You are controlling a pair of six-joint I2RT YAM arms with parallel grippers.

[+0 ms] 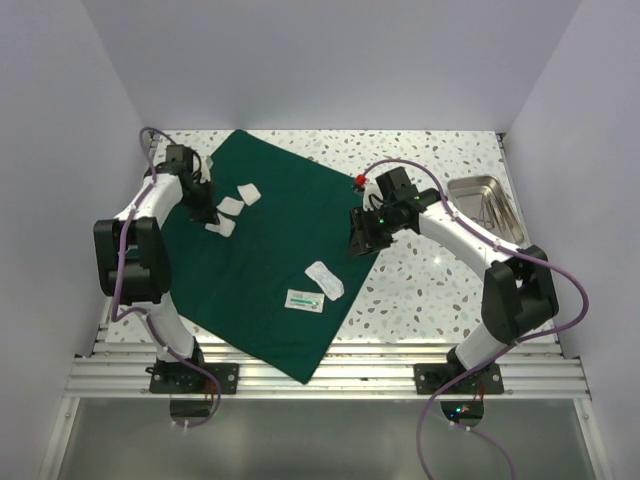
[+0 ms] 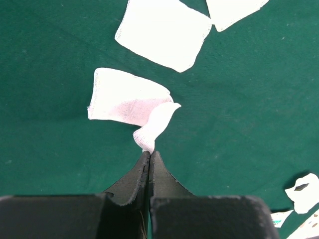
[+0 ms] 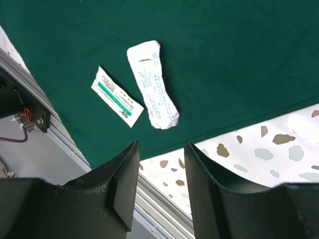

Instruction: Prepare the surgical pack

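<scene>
The surgical pack is a dark green drape [image 1: 270, 250] spread flat across the table, also filling the left wrist view [image 2: 239, 99]. Three white gauze squares lie on it at the back left. My left gripper [image 2: 149, 153] is shut on a lifted corner of the nearest gauze square [image 2: 127, 99], seen from above as the left gripper [image 1: 208, 212]. My right gripper [image 3: 160, 147] is open with nothing between its fingers. It hovers over the drape's right edge [image 3: 239, 107], where the right gripper [image 1: 358, 243] shows from above.
Two more gauze squares [image 2: 162, 32] [image 2: 234, 10] lie just beyond the held one. A green-and-white packet [image 3: 117, 95] and a white paper wrapper [image 3: 152, 84] lie on the drape's near part. A steel tray [image 1: 470, 186] sits at the table's right edge.
</scene>
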